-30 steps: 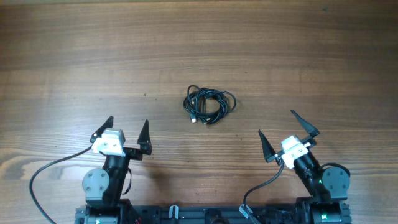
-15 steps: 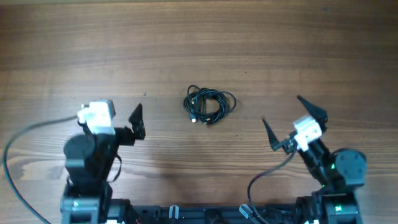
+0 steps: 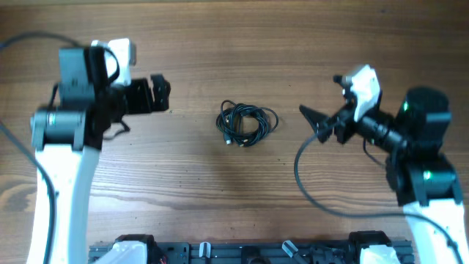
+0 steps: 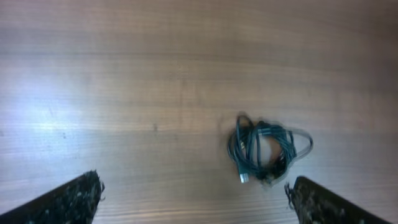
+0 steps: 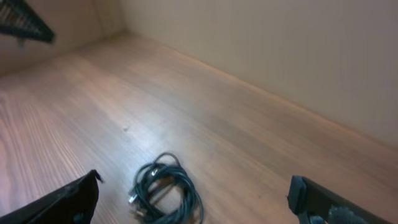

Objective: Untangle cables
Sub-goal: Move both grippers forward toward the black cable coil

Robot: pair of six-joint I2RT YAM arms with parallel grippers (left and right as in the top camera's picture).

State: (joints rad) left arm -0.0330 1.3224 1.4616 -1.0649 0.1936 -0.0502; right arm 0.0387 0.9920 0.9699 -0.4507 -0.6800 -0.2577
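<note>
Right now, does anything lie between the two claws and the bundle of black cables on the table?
Nothing visible does. The tangled bundle of thin black cables lies alone on the brown wooden table. The left claw and the right claw, both open, each face it across plain wood.

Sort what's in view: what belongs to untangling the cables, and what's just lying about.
For the job:
- cables, one knotted bundle mid-table
- left hand and right hand, both open, one on each side of the bundle, neither touching it

Just there:
- the arms' own thick black wires
- wooden table
- wall behind the table
</note>
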